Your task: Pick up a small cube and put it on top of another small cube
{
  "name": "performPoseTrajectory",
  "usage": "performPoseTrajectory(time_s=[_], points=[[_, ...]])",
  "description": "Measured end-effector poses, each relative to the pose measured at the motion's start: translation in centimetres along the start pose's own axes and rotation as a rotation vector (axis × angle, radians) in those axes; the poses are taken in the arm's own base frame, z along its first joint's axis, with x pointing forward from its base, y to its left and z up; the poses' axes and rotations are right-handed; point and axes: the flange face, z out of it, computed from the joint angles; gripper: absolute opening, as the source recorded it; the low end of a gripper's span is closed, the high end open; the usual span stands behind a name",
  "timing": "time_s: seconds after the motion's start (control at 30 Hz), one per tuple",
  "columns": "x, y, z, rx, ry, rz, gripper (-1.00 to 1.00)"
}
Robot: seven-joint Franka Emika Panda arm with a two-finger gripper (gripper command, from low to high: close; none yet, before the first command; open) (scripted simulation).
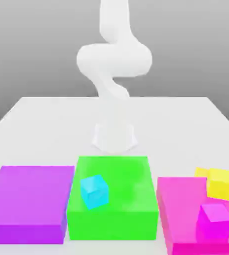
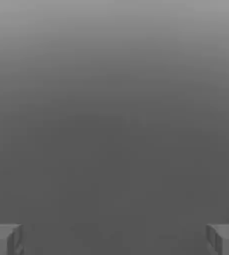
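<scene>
Matte blocks on a white bench, arm curled behind them, pincer released.

The white arm, smooth and rounded like moulded plastic, coils above its base at the back of the flat, pale bench. In the hand view the pincer stands spread wide and grasps nothing, its two grey, square-edged fingers far apart against plain grey. Three flat, sharp-cornered slabs sit in a row at the front: a purple slab at the exterior view's left, a green slab in the middle, a magenta slab at the right. A cyan cube rests on the green one. A small yellow cube sits on the magenta slab's far edge, with a second yellow cube touching it from behind and partly hidden. A magenta cube stands nearer the front.
</scene>
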Motion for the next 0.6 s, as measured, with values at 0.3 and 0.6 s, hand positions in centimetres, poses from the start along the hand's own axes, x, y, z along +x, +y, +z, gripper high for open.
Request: performPoseTrajectory(time_s=[0.3, 0.6], points=[[-14.2, -1.1, 16.1, -0.187, -0.17, 0.131, 0.0], [-30.8, 4.6, 25.4, -0.401, -0.3, 0.241, 0.0]])
